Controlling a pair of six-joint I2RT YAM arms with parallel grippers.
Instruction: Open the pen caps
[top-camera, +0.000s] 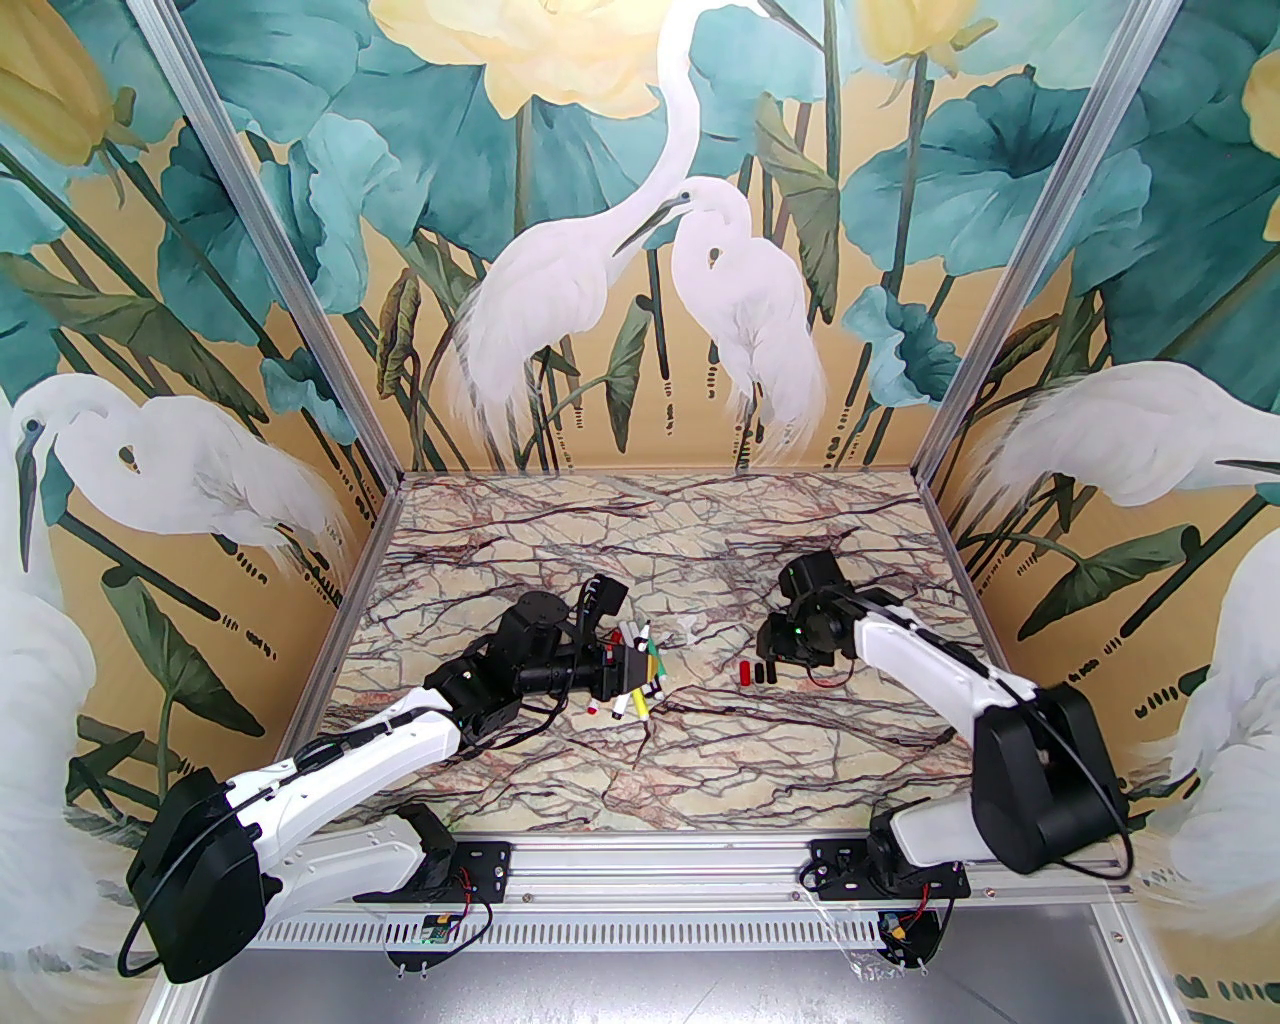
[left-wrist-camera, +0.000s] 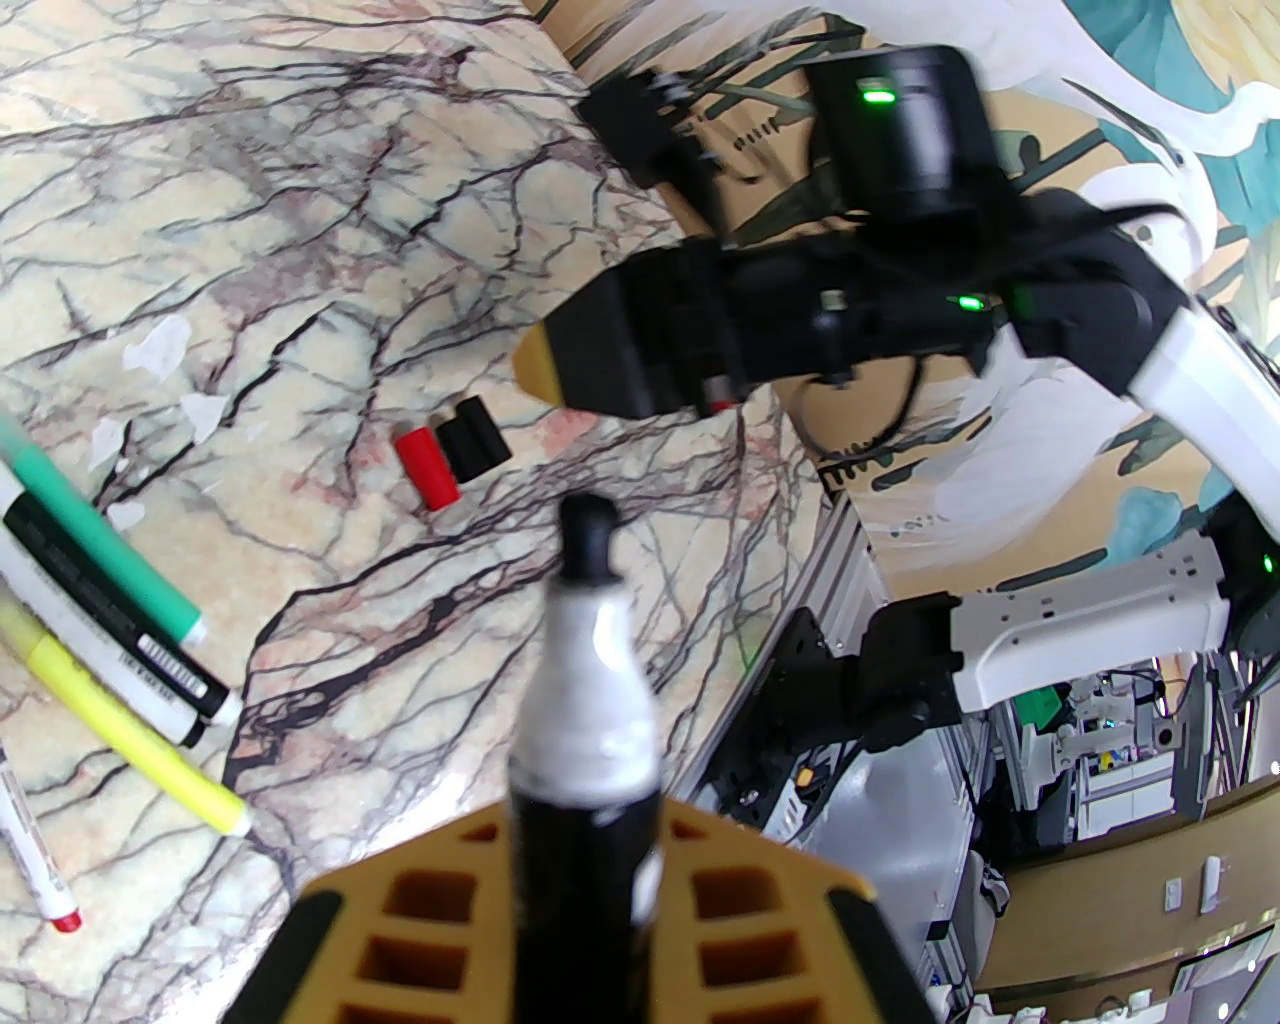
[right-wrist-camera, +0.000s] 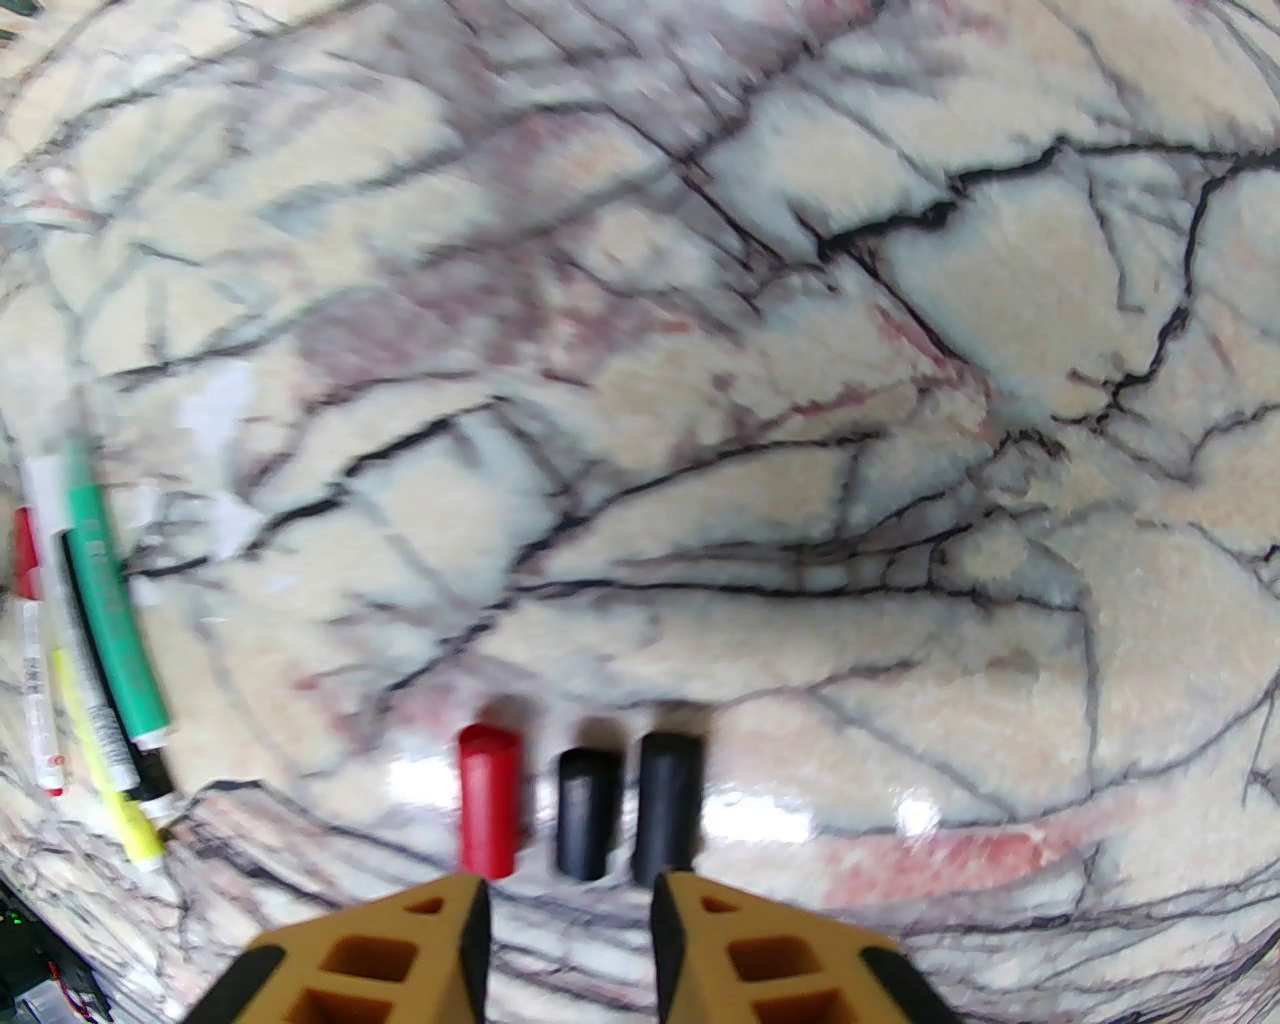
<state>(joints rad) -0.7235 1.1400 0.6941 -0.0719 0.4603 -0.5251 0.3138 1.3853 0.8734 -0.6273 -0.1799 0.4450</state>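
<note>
The jaws of the left gripper are clamped on a black pen at the bottom middle of the left wrist view. Its silvery neck and bare black tip point up toward the centre of the frame, and there is no cap on it.

The jaws of the right gripper stand narrowly parted at the bottom of the right wrist view, with nothing between them. Just above them in that frame, three pen caps lie side by side on the marbled surface. A red cap is on the left, a short black cap in the middle and a longer black cap on the right. None of them touches the fingertips.

At the left edge of the same frame the other pens lie close together: a green pen, a yellow pen, a white pen with red ends, and a black-and-white pen between them.

In the overhead view these loose pens sit at the centre beside the left gripper. The caps lie right of centre, close under the right gripper.
</note>
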